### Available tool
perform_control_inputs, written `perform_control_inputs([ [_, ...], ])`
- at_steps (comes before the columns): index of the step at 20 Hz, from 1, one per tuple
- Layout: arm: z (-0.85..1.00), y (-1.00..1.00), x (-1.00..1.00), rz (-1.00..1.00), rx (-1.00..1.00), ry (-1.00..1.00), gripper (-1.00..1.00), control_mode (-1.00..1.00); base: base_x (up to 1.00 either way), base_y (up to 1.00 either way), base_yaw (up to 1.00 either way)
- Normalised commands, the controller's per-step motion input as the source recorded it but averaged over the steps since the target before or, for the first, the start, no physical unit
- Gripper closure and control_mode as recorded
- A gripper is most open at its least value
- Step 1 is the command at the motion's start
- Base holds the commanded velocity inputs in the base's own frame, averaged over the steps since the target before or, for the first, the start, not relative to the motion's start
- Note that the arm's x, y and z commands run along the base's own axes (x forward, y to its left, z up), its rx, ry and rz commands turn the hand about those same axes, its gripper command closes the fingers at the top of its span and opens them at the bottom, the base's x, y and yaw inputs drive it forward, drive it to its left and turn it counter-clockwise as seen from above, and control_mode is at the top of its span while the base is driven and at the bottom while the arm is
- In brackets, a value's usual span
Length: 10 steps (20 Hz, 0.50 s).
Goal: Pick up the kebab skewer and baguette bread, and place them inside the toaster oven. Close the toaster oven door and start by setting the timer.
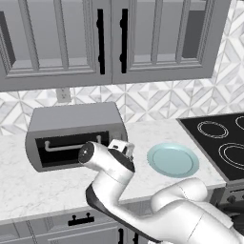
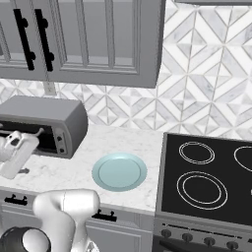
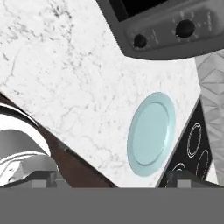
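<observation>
The grey toaster oven (image 1: 71,119) stands at the counter's left, against the wall. Its toaster oven door (image 1: 66,155) is up against the front, dark glass with a silver bar across it. My gripper (image 1: 126,148) hovers just in front of the oven's right end, above the counter, open wide with nothing between its fingers. In the hand view my gripper (image 3: 113,183) looks down at the counter, with the oven's two dark knobs (image 3: 140,40) at the top. The toaster oven (image 2: 47,120) also sits at the left of the right base view. Kebab skewer and baguette bread are out of view.
A bare pale blue plate (image 1: 172,160) (image 2: 119,172) (image 3: 151,133) lies on the white marble counter (image 1: 28,186) right of the oven. A black cooktop (image 1: 219,138) (image 2: 206,177) adjoins on the right. Grey wall cabinets (image 1: 105,43) hang above. The counter's front edge (image 3: 65,144) runs close below my hand.
</observation>
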Motion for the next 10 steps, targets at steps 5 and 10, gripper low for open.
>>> perform_control_inputs([
  [5, 0.02, 0.00, 0.14, 0.49, -0.57, 0.39, -1.00, -1.00, 0.00, 0.00, 0.00],
  [10, -0.05, 0.00, 0.20, 0.55, -0.60, 0.43, -1.00, -1.00, 0.00, 0.00, 0.00],
])
